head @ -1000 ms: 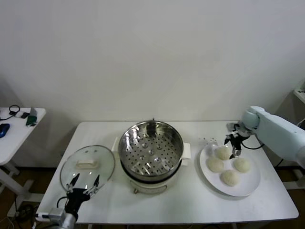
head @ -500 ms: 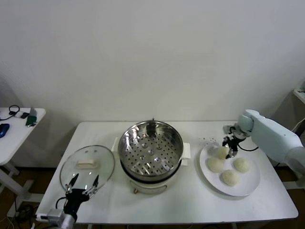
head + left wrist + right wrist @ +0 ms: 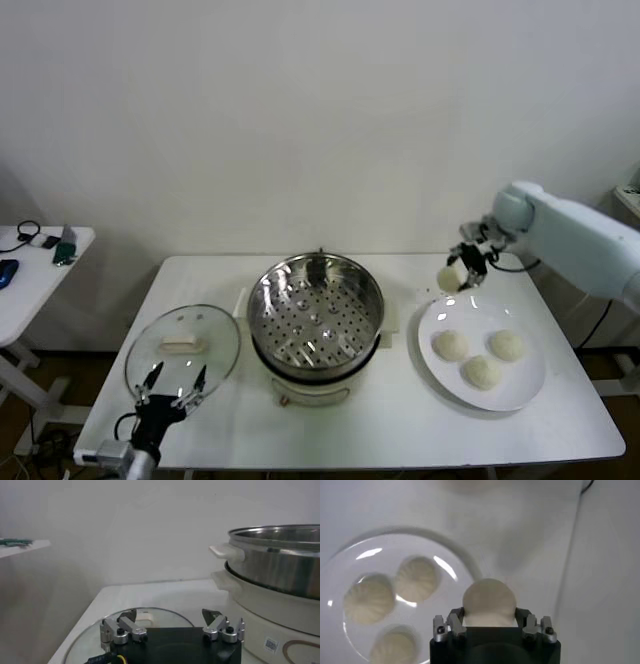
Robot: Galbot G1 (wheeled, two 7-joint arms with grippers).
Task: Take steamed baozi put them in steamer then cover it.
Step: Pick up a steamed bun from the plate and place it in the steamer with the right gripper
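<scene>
Shiny perforated steel steamer [image 3: 316, 312], clear glass cover [image 3: 183, 348] (metal-rimmed), glossy plate [image 3: 520, 385]

- A plain test room or lab rather than a lived-in kitchen: a bare white wall [image 3: 320, 110] with nothing hung on it.
- Cooking ware sits on a white folding table [image 3: 330, 430], not a counter or stove.
- A second white side table [image 3: 40, 270] carries cables and small electronic gadgets.
- Loose cords trail on the floor.
</scene>
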